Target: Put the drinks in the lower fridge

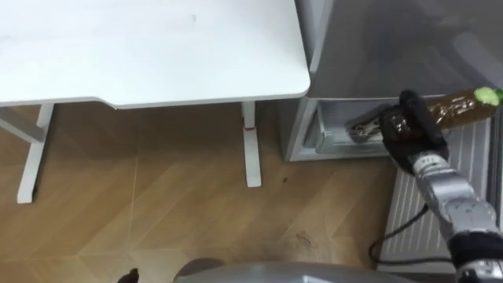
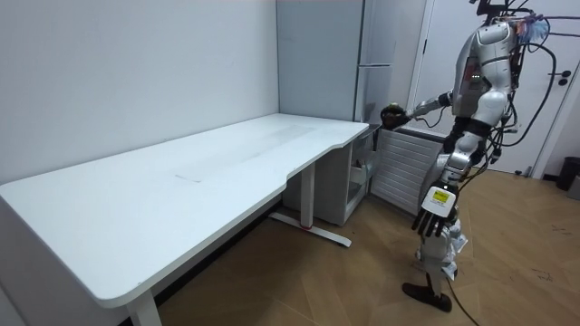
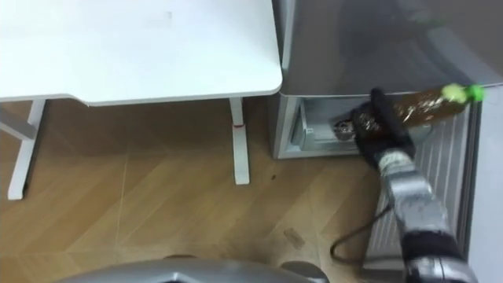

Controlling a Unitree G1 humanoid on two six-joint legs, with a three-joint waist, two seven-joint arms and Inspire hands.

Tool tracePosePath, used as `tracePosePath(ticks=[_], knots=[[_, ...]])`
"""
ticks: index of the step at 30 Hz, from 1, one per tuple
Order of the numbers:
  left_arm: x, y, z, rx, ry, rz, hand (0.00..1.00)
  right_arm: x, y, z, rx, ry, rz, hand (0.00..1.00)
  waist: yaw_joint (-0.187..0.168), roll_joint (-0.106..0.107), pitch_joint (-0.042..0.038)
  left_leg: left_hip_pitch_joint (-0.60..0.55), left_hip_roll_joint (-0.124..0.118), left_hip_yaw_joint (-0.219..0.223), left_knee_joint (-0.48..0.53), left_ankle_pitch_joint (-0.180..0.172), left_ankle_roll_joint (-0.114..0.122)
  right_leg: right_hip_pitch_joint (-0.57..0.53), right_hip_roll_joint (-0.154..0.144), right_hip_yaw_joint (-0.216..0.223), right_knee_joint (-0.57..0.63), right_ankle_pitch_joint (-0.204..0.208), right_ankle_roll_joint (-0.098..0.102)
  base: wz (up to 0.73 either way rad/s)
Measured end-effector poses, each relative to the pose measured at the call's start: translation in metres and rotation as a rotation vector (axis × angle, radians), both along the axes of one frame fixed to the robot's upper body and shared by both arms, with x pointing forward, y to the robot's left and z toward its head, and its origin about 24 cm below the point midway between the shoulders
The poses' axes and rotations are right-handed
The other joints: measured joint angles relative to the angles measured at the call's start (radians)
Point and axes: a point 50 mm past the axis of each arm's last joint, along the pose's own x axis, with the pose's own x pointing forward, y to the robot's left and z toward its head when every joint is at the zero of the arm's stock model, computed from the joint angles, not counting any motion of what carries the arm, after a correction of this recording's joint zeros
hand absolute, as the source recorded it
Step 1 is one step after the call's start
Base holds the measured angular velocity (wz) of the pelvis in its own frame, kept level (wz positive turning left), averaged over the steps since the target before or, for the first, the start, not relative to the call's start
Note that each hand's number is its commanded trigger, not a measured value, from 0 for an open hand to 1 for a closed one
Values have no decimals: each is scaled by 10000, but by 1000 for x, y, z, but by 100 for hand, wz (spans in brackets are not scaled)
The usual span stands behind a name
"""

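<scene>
Wooden floor (image 1: 157, 204) with a white desk (image 1: 157, 47) at far left. A grey fridge (image 1: 393, 39) stands just right of the desk, its lower compartment (image 1: 330, 134) open and the ribbed lower door (image 1: 440, 204) swung toward the near right. The robot stands by this door. The right robot hand (image 1: 413, 130) is curled round a brown drink bottle (image 1: 460, 108), held level over the opening with its green cap (image 1: 489, 96) pointing right. The left robot hand (image 2: 437, 217) hangs at the robot's side, fingers relaxed.
</scene>
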Motion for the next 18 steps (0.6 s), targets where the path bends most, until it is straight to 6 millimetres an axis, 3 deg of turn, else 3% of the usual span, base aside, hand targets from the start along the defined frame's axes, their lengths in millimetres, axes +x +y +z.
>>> tracePosePath(ticks=[3,6,11,15,18], knots=[[10,1,1,11,-185,-98,0,23,-6,14,-73,-307,-157,100,14,16,-28,-330,1,-68,63,24,-4,-288,-1,-74,21,28,-23,8],[12,4,2,21,-71,-135,0,25,-7,9,281,-290,-206,100,-84,-57,-40,-629,2,-126,101,60,-16,-569,-1,-112,79,42,-44,2],[30,5,3,-105,-370,-250,0,33,-19,2,783,978,-1280,100,123,19,-16,-1357,-17,-170,227,199,0,-1467,-72,-134,469,65,-80,1],[36,13,6,95,-364,-538,0,41,-20,7,858,794,-1315,100,144,23,25,-2034,-21,-298,234,385,-33,-2122,-97,-293,599,120,-168,10],[45,16,7,200,-336,-838,0,47,-27,17,692,693,-1411,100,224,-9,111,-2637,-20,-379,354,530,-62,-2697,-104,-365,768,174,-245,10]])
